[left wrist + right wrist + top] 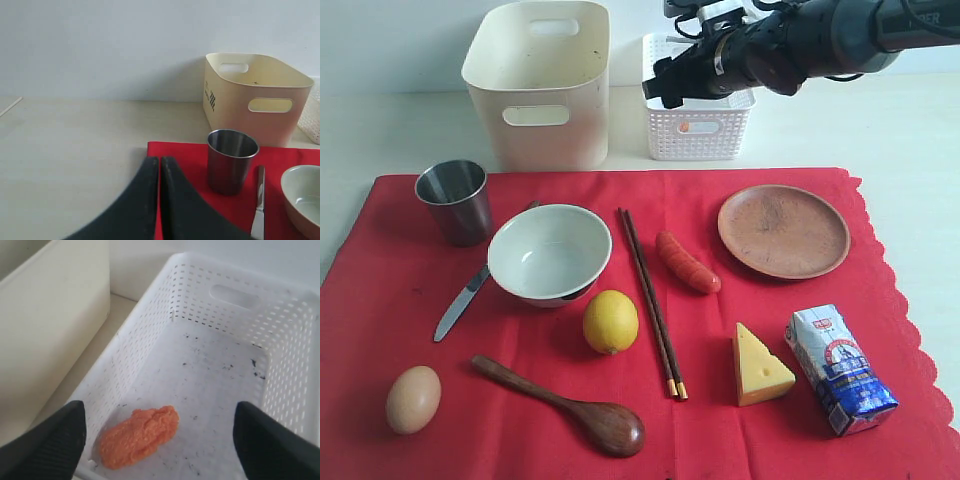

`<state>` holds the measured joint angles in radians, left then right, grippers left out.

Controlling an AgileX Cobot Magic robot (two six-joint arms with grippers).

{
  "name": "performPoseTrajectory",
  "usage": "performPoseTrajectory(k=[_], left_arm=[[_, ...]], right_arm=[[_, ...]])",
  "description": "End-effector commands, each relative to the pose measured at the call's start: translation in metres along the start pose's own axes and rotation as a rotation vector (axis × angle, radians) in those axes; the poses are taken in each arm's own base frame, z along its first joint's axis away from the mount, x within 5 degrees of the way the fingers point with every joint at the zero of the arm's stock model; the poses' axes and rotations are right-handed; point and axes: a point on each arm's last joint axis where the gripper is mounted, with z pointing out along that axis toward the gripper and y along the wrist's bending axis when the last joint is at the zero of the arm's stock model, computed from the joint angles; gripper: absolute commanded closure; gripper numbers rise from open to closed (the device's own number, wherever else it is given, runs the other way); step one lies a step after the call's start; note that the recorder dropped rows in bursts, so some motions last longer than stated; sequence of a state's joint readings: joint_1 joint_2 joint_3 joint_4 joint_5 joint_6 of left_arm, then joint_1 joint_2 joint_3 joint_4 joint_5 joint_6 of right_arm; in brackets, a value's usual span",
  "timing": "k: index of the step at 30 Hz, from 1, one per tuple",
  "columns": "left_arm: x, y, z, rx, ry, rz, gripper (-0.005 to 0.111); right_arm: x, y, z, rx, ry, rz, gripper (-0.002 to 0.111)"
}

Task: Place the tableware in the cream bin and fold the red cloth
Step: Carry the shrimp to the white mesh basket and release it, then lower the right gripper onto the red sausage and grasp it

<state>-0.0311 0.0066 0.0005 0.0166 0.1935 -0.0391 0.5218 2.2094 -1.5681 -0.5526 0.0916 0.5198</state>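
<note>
Pale tabletop (900, 120) carries the red cloth (720, 440), which spreads toward the near edge with its scalloped border along the right side. Bare table is left beyond the cloth's far edge, where the cream bin (545, 140) and the white lattice basket (695, 135) stand side by side, just apart. My right claw (157, 410) hangs over the basket with its fingers spread wide and nothing between them; an orange lump of food (138, 436) lies on the basket floor below. My left claw (159, 161) is closed, fingers pressed together, held back short of the cloth's far left corner and the steel cup (455, 200). The white bowl (548, 255) sits beside the cup and hides the middle of the silver table knife (460, 303), which slants toward the left edge. The dark chopsticks (650, 300) run far to near, gold tips nearest, hemmed by the lemon (610, 321) and sausage (687, 262). The dark wooden spoon (565, 405) lies slanted near the front between the egg (413, 398) and cheese (760, 365). The round brown plate (783, 230) sits toward the far right corner, the milk carton (840, 370) nearer.
</note>
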Motion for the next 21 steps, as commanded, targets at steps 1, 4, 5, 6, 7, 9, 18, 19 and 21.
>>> performPoseTrajectory(k=[1,4,5,6,7,9,18,19,21], left_arm=[[0.0,0.0,-0.001,-0.001,-0.007,-0.006,0.103],[0.0,0.0,-0.001,-0.001,-0.007,-0.006,0.103],[0.0,0.0,-0.001,-0.001,-0.007,-0.006,0.103],[0.0,0.0,-0.001,-0.001,-0.007,-0.006,0.103],[0.0,0.0,-0.001,-0.001,-0.007,-0.006,0.103],[0.0,0.0,-0.001,-0.001,-0.007,-0.006,0.103],[0.0,0.0,-0.001,-0.001,-0.007,-0.006,0.103],[0.0,0.0,-0.001,-0.001,-0.007,-0.006,0.103],[0.0,0.0,-0.001,-0.001,-0.007,-0.006,0.103]], right_arm=[[-0.017,-0.006,-0.016,0.027,-0.022,0.004,0.031],[-0.03,-0.011,-0.035,0.067,-0.009,0.011,0.031],[-0.036,-0.013,-0.043,0.079,-0.01,0.014,0.031],[-0.04,-0.013,-0.05,0.091,-0.003,0.019,0.031],[-0.045,-0.015,-0.06,0.11,0.009,0.022,0.031],[-0.05,-0.018,-0.074,0.142,0.034,0.032,0.032],[-0.066,-0.005,-0.129,0.123,0.156,-0.015,0.066],[-0.064,0.0,-0.132,0.098,0.183,-0.036,0.072],[-0.06,0.008,-0.136,0.056,0.245,-0.068,0.085]])
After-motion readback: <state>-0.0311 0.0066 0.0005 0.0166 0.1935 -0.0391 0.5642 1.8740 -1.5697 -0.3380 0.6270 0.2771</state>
